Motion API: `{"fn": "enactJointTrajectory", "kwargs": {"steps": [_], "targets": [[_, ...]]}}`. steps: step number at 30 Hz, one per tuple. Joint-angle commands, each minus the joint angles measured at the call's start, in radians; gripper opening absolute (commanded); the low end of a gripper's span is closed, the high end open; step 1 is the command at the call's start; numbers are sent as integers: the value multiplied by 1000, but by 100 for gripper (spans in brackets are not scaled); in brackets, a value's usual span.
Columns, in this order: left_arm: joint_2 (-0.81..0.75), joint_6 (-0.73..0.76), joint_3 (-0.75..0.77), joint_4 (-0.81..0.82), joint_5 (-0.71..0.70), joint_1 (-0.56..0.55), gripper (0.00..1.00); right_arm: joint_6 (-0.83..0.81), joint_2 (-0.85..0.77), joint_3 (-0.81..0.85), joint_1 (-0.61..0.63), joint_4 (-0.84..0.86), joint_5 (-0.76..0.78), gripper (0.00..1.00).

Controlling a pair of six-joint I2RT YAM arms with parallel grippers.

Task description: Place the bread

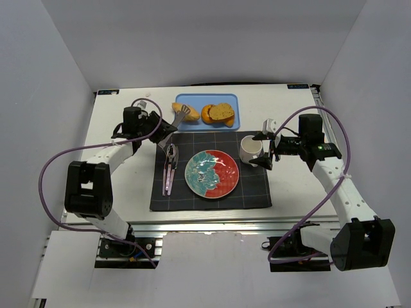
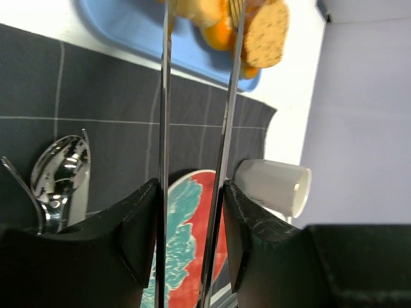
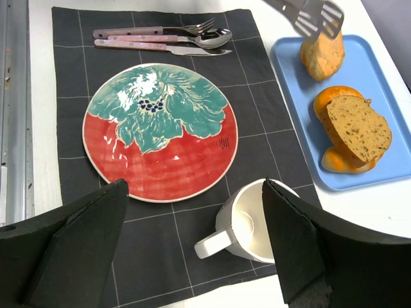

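Observation:
The bread [image 1: 185, 111], a pale golden roll, lies at the left end of the blue tray [image 1: 198, 99]. My left gripper [image 1: 162, 133] holds metal tongs [image 1: 178, 118], whose slotted heads reach the roll. In the left wrist view the tongs' two arms [image 2: 164, 96] run between my fingers [image 2: 144, 224] up to the roll [image 2: 189, 6]. In the right wrist view the tong heads [image 3: 308, 16] sit over the roll [image 3: 323, 56]. The red and teal plate [image 1: 212, 173] lies on the dark placemat [image 1: 257, 192]. My right gripper [image 1: 266, 152] is open and empty beside the white mug [image 1: 250, 151].
A brown-crusted cut slice [image 1: 223, 111] and orange pieces [image 1: 208, 114] share the tray. Cutlery [image 1: 169, 168] lies on the mat left of the plate. The mug [image 3: 247, 224] stands below and beyond my right fingers [image 3: 302, 247], untouched. White walls enclose the table.

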Motion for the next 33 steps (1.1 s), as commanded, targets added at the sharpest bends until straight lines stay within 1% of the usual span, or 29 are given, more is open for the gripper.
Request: {"fn": "enactJointTrajectory", "kwargs": {"steps": [1,5,7,11,15,20,26,33], "targets": [[-110,-42,47,18,-18,3,52,2,-21,-10,-10,27,-25,88],[-144,-50,41,12,-35,3,52,5,-23,-10,-10,35,-28,88],[-153,-33,38,-30,-69,6,52,5,-24,-13,-12,37,-29,88],[-135,-53,27,-67,-118,14,51,11,-29,-22,-12,46,-31,88],[-90,-94,64,-57,-124,14,48,11,-34,-30,-15,49,-29,88],[-30,-99,105,-67,-107,14,47,17,-38,-33,-18,58,-31,88],[14,-89,110,-79,-90,12,47,25,-43,-36,-21,69,-29,88],[22,-82,98,-85,-89,12,52,25,-43,-40,-27,73,-35,89]]}}
